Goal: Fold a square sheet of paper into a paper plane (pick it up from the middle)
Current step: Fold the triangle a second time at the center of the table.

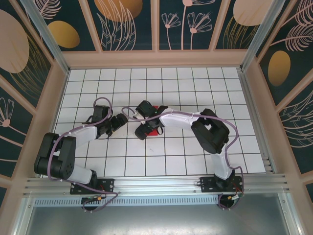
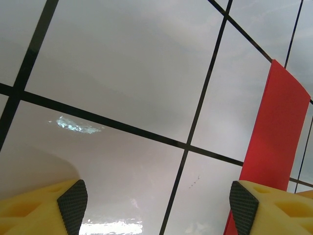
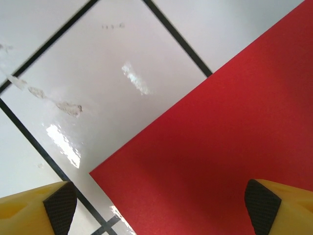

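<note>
The square sheet of paper [image 3: 220,127] is bright red and lies flat on the white tiled table, one corner pointing to the lower left of the right wrist view. My right gripper [image 3: 161,208] hovers over it, open, with its black pads [image 3: 61,205] wide apart and nothing between them. From above, the paper [image 1: 156,131] peeks out from under the right wrist near the table's middle. My left gripper [image 2: 158,208] is open over bare tiles, and the paper [image 2: 279,132] runs as a red strip just past its right fingertip [image 2: 243,205]. Seen from the top, the left gripper [image 1: 123,120] and right gripper [image 1: 139,120] face each other closely.
The table [image 1: 186,152] is white with a black grid, boxed in by wooden walls [image 1: 58,98] on three sides. An aluminium rail [image 1: 156,183] carrying both arm bases runs along the near edge. The right arm's elbow [image 1: 210,129] rises right of centre.
</note>
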Available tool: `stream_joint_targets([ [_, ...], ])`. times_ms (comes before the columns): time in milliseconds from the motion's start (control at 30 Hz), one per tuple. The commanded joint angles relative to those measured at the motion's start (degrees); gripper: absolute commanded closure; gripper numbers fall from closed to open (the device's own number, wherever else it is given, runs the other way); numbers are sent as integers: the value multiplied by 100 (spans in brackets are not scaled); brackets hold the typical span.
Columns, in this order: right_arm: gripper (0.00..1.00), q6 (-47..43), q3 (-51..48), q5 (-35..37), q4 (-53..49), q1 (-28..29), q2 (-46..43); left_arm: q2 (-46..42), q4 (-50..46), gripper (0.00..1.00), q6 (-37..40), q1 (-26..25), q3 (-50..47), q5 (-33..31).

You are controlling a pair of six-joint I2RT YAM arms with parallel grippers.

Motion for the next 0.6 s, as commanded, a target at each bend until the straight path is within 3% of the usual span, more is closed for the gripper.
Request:
stream_joint_targets([
  [0, 8, -455, 75, -108, -295, 5, 203, 32, 64, 20, 97, 57, -4, -15],
  [367, 12, -569, 145, -167, -487, -171, 589, 23, 20, 20, 124, 58, -1, -15],
  [567, 27, -448, 147, -284, -475, -291, 688, 13, 20, 20, 121, 58, 5, 16],
])
